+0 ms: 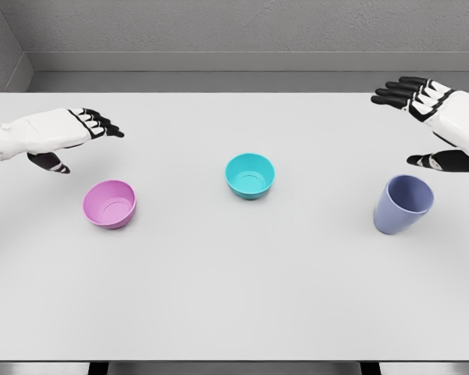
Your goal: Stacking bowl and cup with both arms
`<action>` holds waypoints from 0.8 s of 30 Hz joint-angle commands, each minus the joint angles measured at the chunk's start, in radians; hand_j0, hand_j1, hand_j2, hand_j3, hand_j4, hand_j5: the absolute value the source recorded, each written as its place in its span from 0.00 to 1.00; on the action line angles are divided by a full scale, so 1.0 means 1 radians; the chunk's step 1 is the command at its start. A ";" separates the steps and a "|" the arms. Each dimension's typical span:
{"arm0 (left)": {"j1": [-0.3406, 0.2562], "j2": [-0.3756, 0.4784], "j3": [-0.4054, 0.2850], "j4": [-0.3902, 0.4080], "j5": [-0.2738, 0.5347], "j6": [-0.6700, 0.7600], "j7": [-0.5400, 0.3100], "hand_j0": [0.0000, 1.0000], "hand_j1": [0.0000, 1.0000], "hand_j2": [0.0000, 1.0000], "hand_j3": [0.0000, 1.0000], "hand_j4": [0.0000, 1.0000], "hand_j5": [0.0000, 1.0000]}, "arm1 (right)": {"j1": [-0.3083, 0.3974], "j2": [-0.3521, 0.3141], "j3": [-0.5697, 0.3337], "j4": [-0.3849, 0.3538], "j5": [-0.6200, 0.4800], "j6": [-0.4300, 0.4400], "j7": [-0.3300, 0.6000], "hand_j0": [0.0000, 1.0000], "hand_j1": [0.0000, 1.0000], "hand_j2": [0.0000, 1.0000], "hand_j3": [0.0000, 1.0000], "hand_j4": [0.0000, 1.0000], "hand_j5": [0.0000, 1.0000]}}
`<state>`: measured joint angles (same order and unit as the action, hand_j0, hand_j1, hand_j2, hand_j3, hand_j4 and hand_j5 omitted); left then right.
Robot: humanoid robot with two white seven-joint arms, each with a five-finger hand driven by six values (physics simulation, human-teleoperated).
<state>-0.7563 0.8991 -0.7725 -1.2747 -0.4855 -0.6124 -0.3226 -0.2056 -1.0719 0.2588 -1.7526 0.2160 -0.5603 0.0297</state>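
You have three vessels standing upright on the white table [234,312], all with their mouths up and well apart from one another. Take the teal bowl [249,175] near the middle as your clock centre: the pink bowl [109,204] sits out toward 8 o'clock, and the lavender cup [403,204] stands toward 4 o'clock, its mouth tipped slightly toward the camera. Your left hand [59,133] comes in from the left edge and hovers at about 11 o'clock from the pink bowl, near it but not touching; its dark fingers [102,125] are stretched out and spread, thumb hanging below, holding nothing. Your right hand [438,117] enters from the right edge and hangs at about 1 o'clock from the lavender cup, apart from it; its fingers reach leftward, loosely spread, thumb lower, and it too grips nothing
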 commanded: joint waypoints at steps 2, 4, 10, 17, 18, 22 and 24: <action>0.000 0.001 0.001 0.000 0.004 0.002 -0.001 1.00 1.00 1.00 1.00 1.00 1.00 | -0.002 -0.005 -0.001 -0.001 -0.006 -0.007 -0.001 1.00 1.00 1.00 1.00 1.00 1.00; 0.002 0.001 0.001 -0.003 -0.042 0.002 -0.021 1.00 1.00 1.00 1.00 1.00 1.00 | -0.005 -0.013 -0.004 -0.001 -0.004 -0.010 -0.005 1.00 1.00 1.00 1.00 1.00 1.00; 0.011 0.018 -0.040 -0.069 -0.045 0.002 -0.110 1.00 1.00 1.00 1.00 1.00 1.00 | -0.014 -0.013 -0.003 -0.001 -0.004 -0.026 -0.002 1.00 1.00 1.00 1.00 1.00 1.00; 0.014 0.021 -0.056 -0.084 -0.071 0.002 -0.116 1.00 1.00 1.00 1.00 1.00 1.00 | -0.037 -0.022 -0.003 0.004 -0.007 -0.020 -0.001 1.00 1.00 1.00 1.00 1.00 1.00; 0.015 0.020 -0.056 -0.088 -0.071 0.002 -0.116 1.00 1.00 1.00 1.00 1.00 1.00 | -0.037 -0.022 -0.003 0.004 -0.007 -0.018 -0.001 1.00 1.00 1.00 1.00 1.00 1.00; 0.025 0.018 -0.056 -0.104 -0.082 0.002 -0.116 1.00 1.00 1.00 1.00 1.00 1.00 | -0.038 -0.022 -0.003 0.004 -0.007 -0.020 -0.001 1.00 1.00 1.00 1.00 1.00 1.00; 0.025 0.018 -0.056 -0.109 -0.082 0.002 -0.118 1.00 1.00 1.00 1.00 1.00 1.00 | -0.037 -0.022 -0.003 0.004 -0.007 -0.020 -0.001 1.00 1.00 1.00 1.00 1.00 1.00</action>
<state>-0.7302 0.9172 -0.8287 -1.3771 -0.5687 -0.6127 -0.4393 -0.2424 -1.0921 0.2566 -1.7487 0.2151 -0.5802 0.0297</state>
